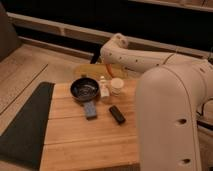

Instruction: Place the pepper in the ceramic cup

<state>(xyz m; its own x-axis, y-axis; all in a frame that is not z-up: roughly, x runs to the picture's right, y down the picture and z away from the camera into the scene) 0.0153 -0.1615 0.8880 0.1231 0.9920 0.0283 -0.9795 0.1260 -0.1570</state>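
The camera view looks down over a wooden desk (85, 135) of pale slats, with the robot's bulky white arm (165, 100) filling the right side and bending back toward the far edge of the desk. The claw (109, 66) hangs at the end of that arm, above the far part of the desk, behind and slightly left of the ceramic cup (117, 86). Whether it is open or closed cannot be told, as the arm's wrist hides most of it. A thin orange-red streak that appears to be the pepper (108, 69) shows right at the claw, raised above the desk surface and not inside the cup.

The ceramic cup stands upright on the desk, small and white, close to the arm's forearm. Just to its left stands a small clear bottle (104, 89), and left of that a dark round bowl (84, 90), the bottle sitting between bowl and cup. In front of the bowl lies a blue rectangular block (90, 109), and to its right, apart from it, a black rectangular bar (117, 114) lies at an angle. A dark mat (25, 125) lies along the desk's left side. Behind the bowl, a yellowish flat piece (87, 71) lies at the far edge.
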